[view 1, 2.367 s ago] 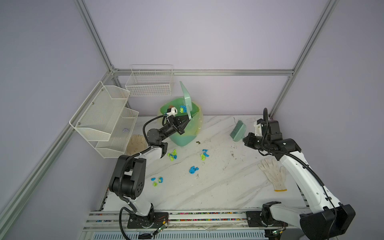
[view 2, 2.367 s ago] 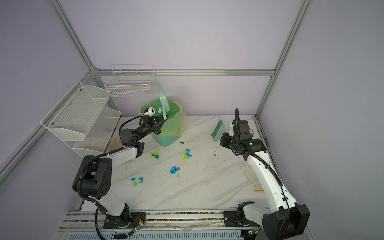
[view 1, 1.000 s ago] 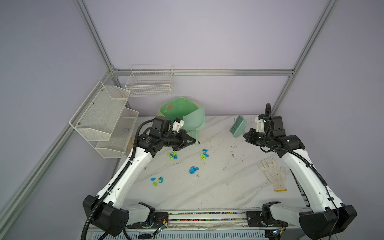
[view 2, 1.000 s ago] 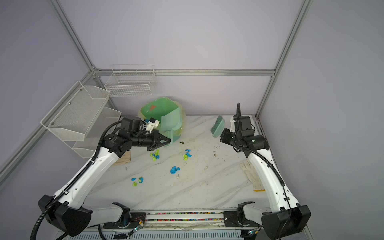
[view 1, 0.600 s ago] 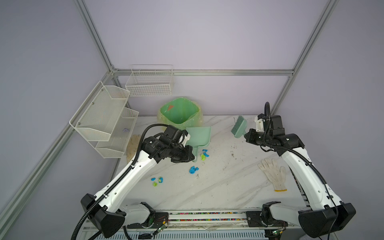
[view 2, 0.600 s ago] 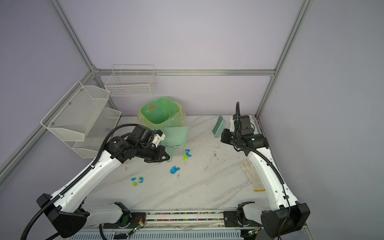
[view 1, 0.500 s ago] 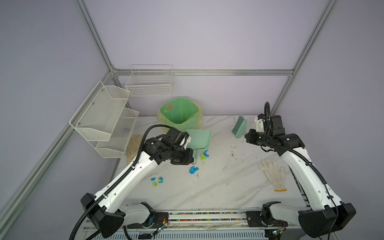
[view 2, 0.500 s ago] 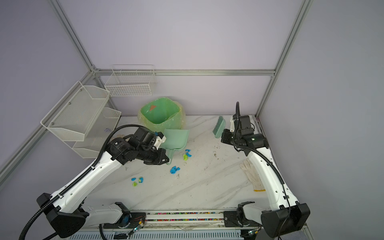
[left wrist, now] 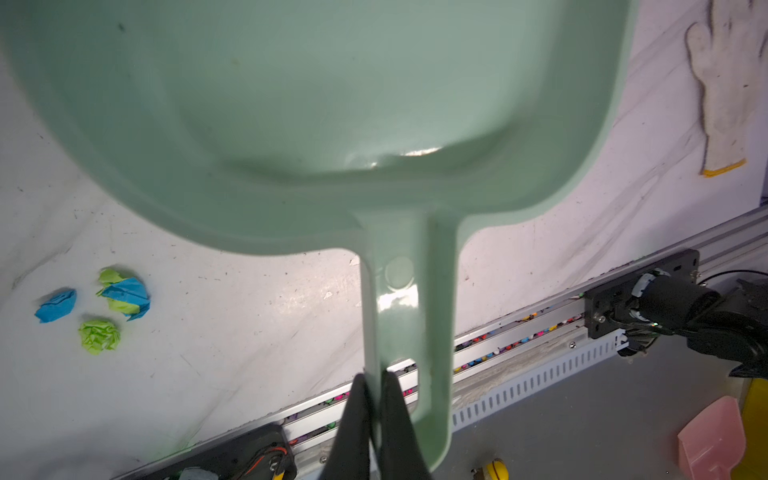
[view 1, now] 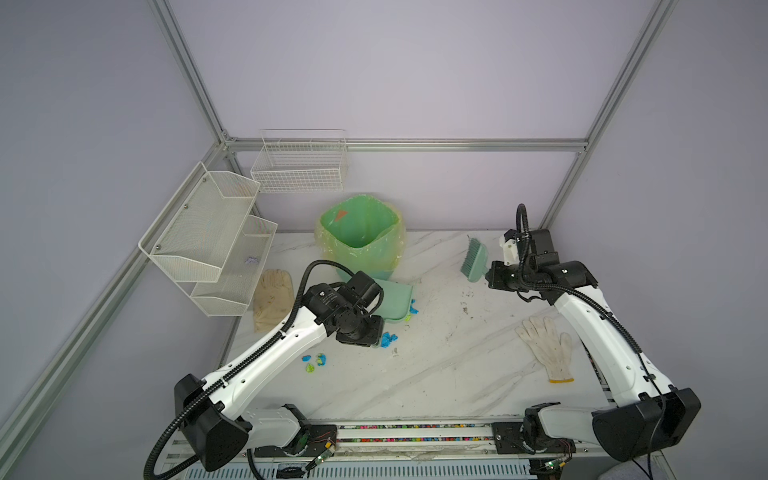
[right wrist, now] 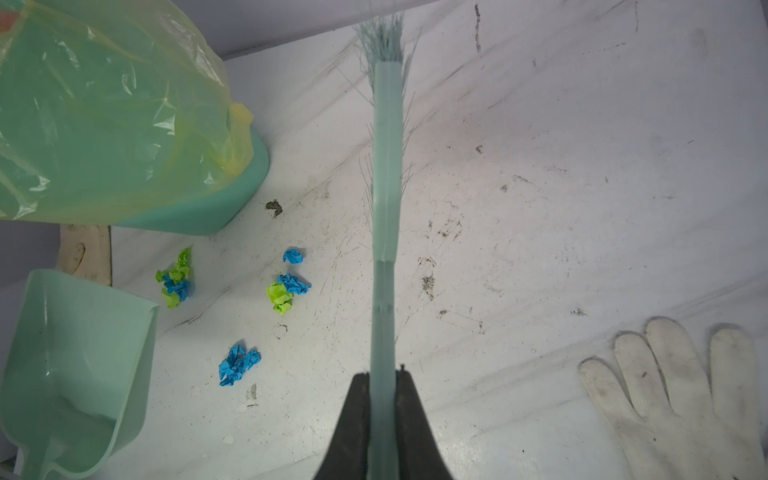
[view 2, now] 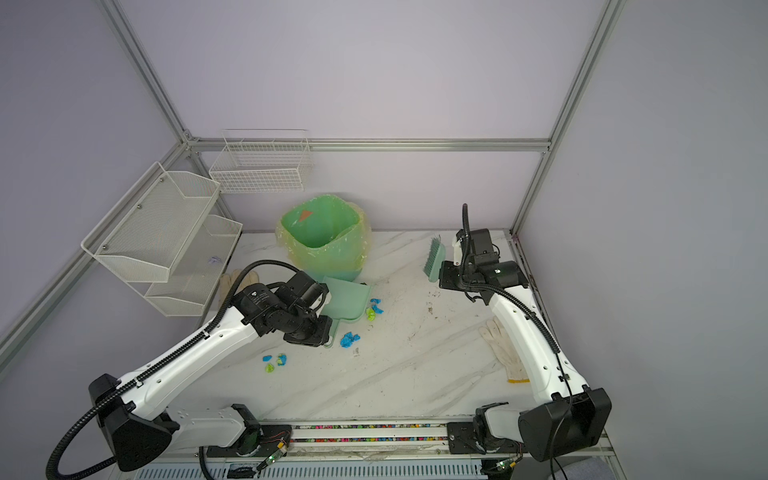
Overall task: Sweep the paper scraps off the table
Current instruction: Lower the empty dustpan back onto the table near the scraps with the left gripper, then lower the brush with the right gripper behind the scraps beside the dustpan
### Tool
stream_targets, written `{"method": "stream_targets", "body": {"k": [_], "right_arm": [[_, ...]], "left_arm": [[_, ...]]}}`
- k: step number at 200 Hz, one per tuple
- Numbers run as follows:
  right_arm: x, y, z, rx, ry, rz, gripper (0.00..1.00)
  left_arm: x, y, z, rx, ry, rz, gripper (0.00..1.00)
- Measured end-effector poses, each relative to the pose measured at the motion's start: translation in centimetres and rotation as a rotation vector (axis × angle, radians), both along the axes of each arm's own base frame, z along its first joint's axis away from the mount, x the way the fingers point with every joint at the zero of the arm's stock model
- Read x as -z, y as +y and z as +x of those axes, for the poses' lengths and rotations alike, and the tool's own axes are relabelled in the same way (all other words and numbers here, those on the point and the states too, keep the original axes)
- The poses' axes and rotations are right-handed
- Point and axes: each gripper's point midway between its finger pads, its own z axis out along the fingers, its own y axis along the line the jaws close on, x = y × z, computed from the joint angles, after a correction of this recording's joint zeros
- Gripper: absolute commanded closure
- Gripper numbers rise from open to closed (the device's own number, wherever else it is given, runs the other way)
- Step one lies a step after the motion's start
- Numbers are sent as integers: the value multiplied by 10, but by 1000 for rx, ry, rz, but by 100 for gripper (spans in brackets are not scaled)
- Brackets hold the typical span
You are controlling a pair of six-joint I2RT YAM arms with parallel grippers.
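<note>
Several blue and lime-green paper scraps [view 1: 388, 340] [view 2: 275, 361] [right wrist: 287, 291] [left wrist: 99, 307] lie in small clusters on the white marble table [view 1: 436, 374], left of the middle. My left gripper [left wrist: 375, 378] [view 2: 320, 330] is shut on the handle of a mint-green dustpan [view 1: 395, 301] [view 2: 347, 301] [right wrist: 75, 365], held low in front of the bin, its mouth facing the bin and one cluster just beyond it. My right gripper [right wrist: 384, 376] [view 1: 492, 274] is shut on a mint-green brush [view 1: 473, 259] [right wrist: 386, 166], held above the table's back right, bristles pointing left and down.
A green bin [view 1: 359, 237] lined with a yellowish bag stands at the back. A white glove [view 1: 546, 347] lies at the right, a beige glove [view 1: 272, 299] at the left edge. Wire shelves [view 1: 208, 241] hang on the left wall. The coloured-bits rail [view 1: 415, 430] borders the front.
My left arm has swung the dustpan from above the bin down and forward to just in front of it, among the scraps. The right arm and brush have barely moved.
</note>
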Motion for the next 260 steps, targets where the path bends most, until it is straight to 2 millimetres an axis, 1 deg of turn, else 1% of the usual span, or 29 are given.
{"method": "stream_targets", "body": {"k": [24,53,74,88,110,125,149,162,206,235,260], "right_arm": [[7,12,-6,-47,16,-42,100],[18,39,-14,-130,42,-95,100],[23,54,-19,-174,49,-111,100],[21,60,-23,-195,45,-115,100],[13,74,-26,-233,24,-118,100],[9,91,-31,-279,13,-115,100],[8,117,-38,-348,10,-119,100],[9,127,-42,-378,6,-130,100],[7,150,-56,-459,-11,-196,100],[18,164,-68,-513,11,-239,100],[27,170,-77,-547,36,-262,100]], "left_arm": [[13,7,-7,-1,35,35,100],[26,14,-16,-2,77,70,100],[35,18,-23,-1,108,84,100],[39,20,-29,-1,129,79,100],[42,22,-43,-1,158,53,100],[44,25,-54,-3,177,38,100],[54,29,-74,-1,221,33,100],[60,32,-82,-2,245,41,100],[72,38,-93,-9,289,69,100],[81,39,-99,9,317,104,100],[86,39,-103,23,336,126,100]]}}
